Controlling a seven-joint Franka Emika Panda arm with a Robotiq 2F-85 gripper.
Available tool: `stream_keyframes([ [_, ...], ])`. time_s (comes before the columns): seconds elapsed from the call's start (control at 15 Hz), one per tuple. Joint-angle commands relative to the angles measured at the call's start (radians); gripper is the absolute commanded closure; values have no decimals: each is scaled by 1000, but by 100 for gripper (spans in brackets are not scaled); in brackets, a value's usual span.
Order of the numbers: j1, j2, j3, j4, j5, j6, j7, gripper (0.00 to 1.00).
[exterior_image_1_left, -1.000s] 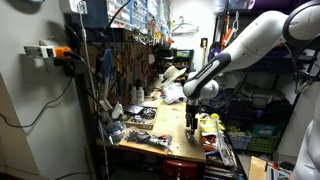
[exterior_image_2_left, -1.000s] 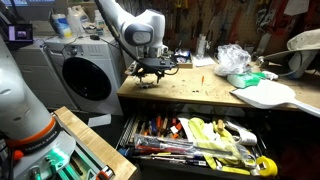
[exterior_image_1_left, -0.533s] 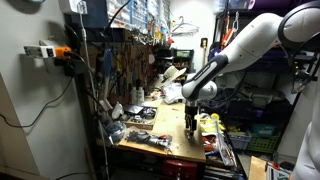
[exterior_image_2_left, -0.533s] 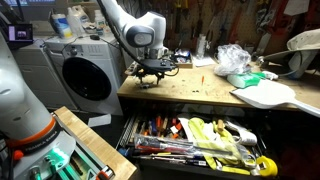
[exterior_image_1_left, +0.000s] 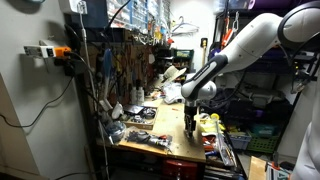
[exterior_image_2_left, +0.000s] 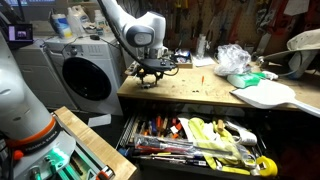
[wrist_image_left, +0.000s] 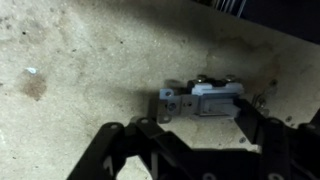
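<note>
Gripper (wrist_image_left: 205, 122): black, dull sheen on the links
Part (wrist_image_left: 200, 100): grey metal, paler grey block on top, dark screw heads
Bench (wrist_image_left: 90, 45): tan, finely speckled
Stain (wrist_image_left: 36, 88): brown
Arm (exterior_image_1_left: 250, 45): white, black at the joints
Washer (exterior_image_2_left: 85, 75): white, dark round door
Drawer tools (exterior_image_2_left: 200, 135): yellow, red and orange handles, mixed
Bag (exterior_image_2_left: 235, 58): whitish, green at the edge
Board (exterior_image_2_left: 265, 95): white

The arm (exterior_image_1_left: 250, 45) arches over from the right in an exterior view, wrist bent so the gripper (exterior_image_1_left: 190, 125) hangs pointing straight down. Wrist view shows its fingers (wrist_image_left: 118, 140) spread pretty wide apart.
</note>
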Motion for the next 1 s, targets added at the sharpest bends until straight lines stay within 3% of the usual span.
stream_keyframes([
  [0.0,-21,-1,14,14,16,-31,-30,44],
  [0.13,-20,-4,15,14,13,-34,-29,40],
  [0.2,-19,-6,15,12,8,-34,-26,34],
  [0.27,-18,-6,16,12,5,-35,-24,22],
  [0.47,-19,-6,16,13,4,-37,-23,8],
  [0.93,-28,-6,11,22,11,-66,-26,12],
])
